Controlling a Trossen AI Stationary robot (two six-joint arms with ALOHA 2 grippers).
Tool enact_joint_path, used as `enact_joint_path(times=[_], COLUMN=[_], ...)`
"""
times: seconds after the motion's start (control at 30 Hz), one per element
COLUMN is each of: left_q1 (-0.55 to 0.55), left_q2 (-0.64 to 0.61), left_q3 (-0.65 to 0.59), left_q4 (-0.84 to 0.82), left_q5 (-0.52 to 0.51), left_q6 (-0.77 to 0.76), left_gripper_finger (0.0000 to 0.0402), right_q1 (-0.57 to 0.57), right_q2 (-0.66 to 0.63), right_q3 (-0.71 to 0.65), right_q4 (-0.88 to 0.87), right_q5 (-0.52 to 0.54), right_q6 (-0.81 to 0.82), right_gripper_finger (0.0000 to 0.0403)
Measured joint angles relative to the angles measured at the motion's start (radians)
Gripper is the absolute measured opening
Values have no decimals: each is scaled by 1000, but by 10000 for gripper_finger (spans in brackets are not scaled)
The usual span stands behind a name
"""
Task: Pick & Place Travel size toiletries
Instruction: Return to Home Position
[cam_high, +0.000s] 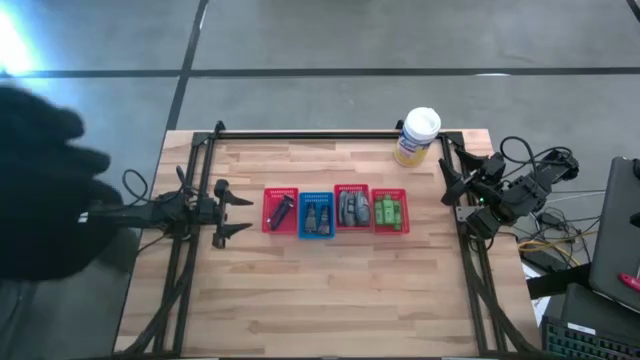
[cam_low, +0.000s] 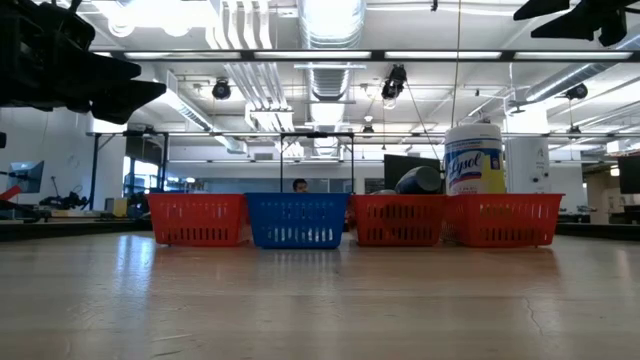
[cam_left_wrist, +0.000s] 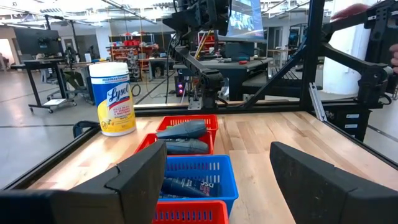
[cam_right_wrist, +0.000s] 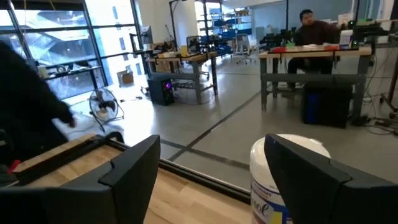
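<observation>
Both hands are empty, fingers spread wide. Left hand (cam_high: 238, 210) sits just short of the baskets (cam_high: 267, 228). Razors (cam_high: 281, 211) are closest to it, then dark bottles (cam_high: 318, 217) and grey bottles (cam_high: 350, 207). Green bottles (cam_high: 389, 211) are nearer the right hand (cam_high: 447, 182), which faces the canister (cam_high: 418, 135).

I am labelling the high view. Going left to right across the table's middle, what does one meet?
Open left gripper → first red basket with dark razors → blue basket with dark bottles → middle red basket with grey bottles → last red basket with green bottles → open right gripper.
</observation>
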Motion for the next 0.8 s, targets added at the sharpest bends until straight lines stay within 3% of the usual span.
enact_joint_path(times=[0.17, 0.3, 0.43, 0.53, 0.8], left_q1=[0, 0, -1, -1, -1], left_q2=[0, 0, 0, 0, 0], left_q3=[0, 0, 1, 1, 1], left_q4=[1, 1, 1, 1, -1], left_q5=[0, 0, 0, 0, 1], left_q6=[0, 0, 0, 0, 0], left_gripper_finger=[291, 291, 291, 291, 291], right_q1=[-5, -107, -285, -391, -506], right_q2=[5, 5, -6, -23, -77], right_q3=[-4, -46, -170, -282, -577], right_q4=[12, 57, 266, 471, 853], right_q5=[0, 2, -2, -66, -211], right_q6=[-19, -22, -21, -21, -20], right_gripper_finger=[301, 314, 327, 337, 360])
